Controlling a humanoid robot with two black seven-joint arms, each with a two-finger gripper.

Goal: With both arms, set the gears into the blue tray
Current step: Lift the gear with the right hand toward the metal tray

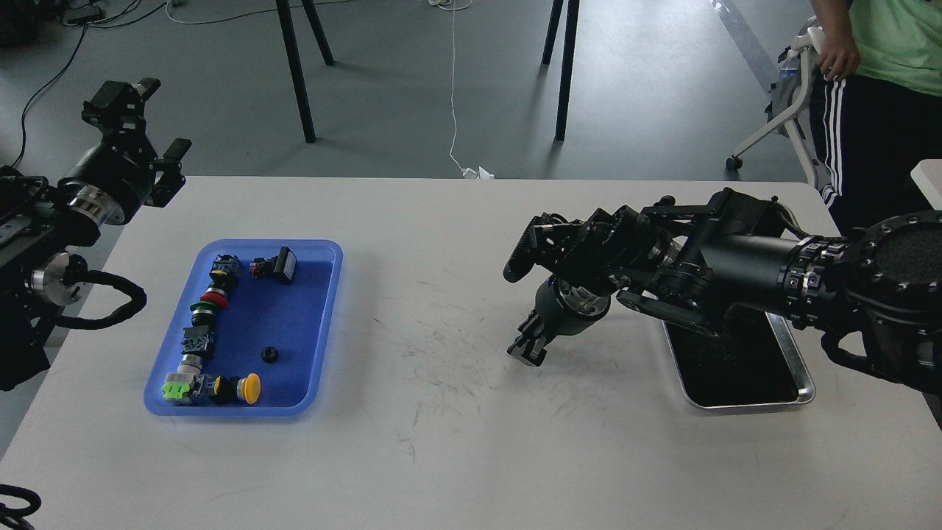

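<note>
While one gear already lies in the blue tray at the table's left, your right hand points down mid-table, fingers together on something too small to tell, your left hand parked apart, clear.

grey floor | white table | black chair legs

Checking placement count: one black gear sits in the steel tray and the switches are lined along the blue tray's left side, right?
Not quite. The head view shows the gear lying in the blue tray, not the steel tray. The switches do line the blue tray's left side.
</note>
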